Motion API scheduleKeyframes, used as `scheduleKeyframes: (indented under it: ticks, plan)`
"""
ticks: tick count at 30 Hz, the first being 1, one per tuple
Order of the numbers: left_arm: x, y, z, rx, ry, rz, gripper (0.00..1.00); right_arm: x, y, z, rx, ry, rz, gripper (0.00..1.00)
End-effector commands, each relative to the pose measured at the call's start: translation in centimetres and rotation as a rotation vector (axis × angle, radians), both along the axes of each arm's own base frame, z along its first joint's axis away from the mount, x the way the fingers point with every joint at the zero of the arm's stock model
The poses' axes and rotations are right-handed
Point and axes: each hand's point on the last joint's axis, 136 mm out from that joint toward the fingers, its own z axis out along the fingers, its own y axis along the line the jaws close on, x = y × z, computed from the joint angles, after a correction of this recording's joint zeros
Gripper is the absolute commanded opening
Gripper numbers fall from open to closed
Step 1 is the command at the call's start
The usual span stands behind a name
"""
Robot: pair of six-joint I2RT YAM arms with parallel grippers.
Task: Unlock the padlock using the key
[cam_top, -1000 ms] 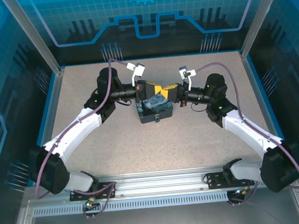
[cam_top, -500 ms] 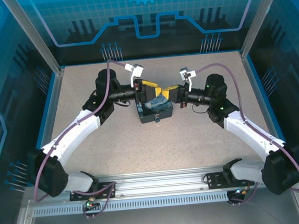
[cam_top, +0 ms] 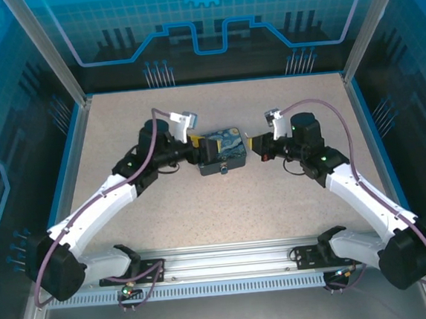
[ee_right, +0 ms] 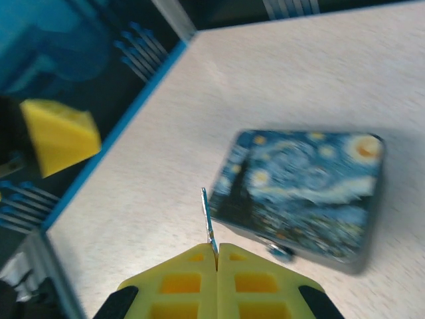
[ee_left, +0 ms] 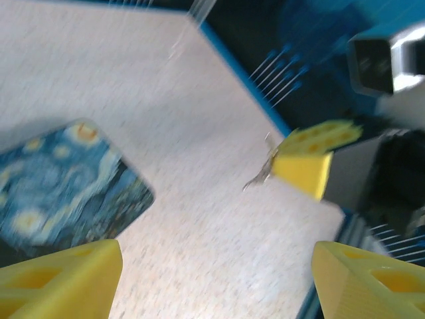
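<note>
Padlock [cam_top: 223, 168] is a small dark nub at the near front edge of the box [cam_top: 223, 149], which lies flat on the desk [cam_top: 120, 123] with its painted lid up. The right wrist view shows it as a blurred metal bit under that same edge, too soft to tell whether the shackle is open.

A second ago both arms met over the box, yellow tips almost touching above it. They have since drawn apart. The left pincer [cam_top: 197, 152] was clamped then; now it stands wide, just beside the box's left end and holding nothing, and its wrist view has bare desk between the spread fingers. The right pincer [ee_right: 216, 249] has backed off to the box's right and is pressed fully closed on the key [ee_right: 208, 219], a thin sliver poking straight out from between its tips. The left wrist view catches that sliver too, jutting from the far yellow tip. The box has stayed in the same place on the desk.

My reading is that the key was handed over: the left arm let go and the right arm now owns it. If so, the pick-up is done and the insertion is not yet begun, since key and padlock are near but apart. The left arm is free to steady the box or the lock. The right arm must swing its tip round to the keyhole on the front edge.
</note>
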Motion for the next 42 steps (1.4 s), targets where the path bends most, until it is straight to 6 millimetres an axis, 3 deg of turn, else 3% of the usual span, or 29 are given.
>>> scheduleKeyframes:
  ticks: [1,10,18,23,29,33,42]
  plan:
    - [-0.9,1.3,-5.4,0.205,0.116,0.136,0.77,0.0,-4.6,-3.9,-0.165,0.107,-0.22,0.0]
    - [-2.6,0.1,-12.1,0.428,0.291,0.372,0.78,-1.4,-9.3,-6.5,-0.264,0.172,-0.439,0.0]
    - [-2.3,-3.0,-15.5,0.525,0.352,0.461,0.78,-2.8,-11.2,-5.8,-0.294,0.137,-0.495,0.0]
    - [-1.3,-3.7,-18.0,0.554,0.382,0.521,0.77,-3.2,-11.6,-5.2,-0.283,0.109,-0.493,0.0]
    - [0.8,-3.9,-18.5,0.589,0.313,0.589,0.72,-3.3,-11.9,-4.9,-0.252,0.092,-0.49,0.0]
    - [1.9,-3.9,-18.9,0.609,0.28,0.63,0.64,-3.0,-12.0,-4.9,-0.243,0.092,-0.488,0.0]
    - [3.5,-3.8,-20.8,0.638,0.298,0.679,0.6,-2.6,-11.9,-4.5,-0.235,0.073,-0.473,0.0]
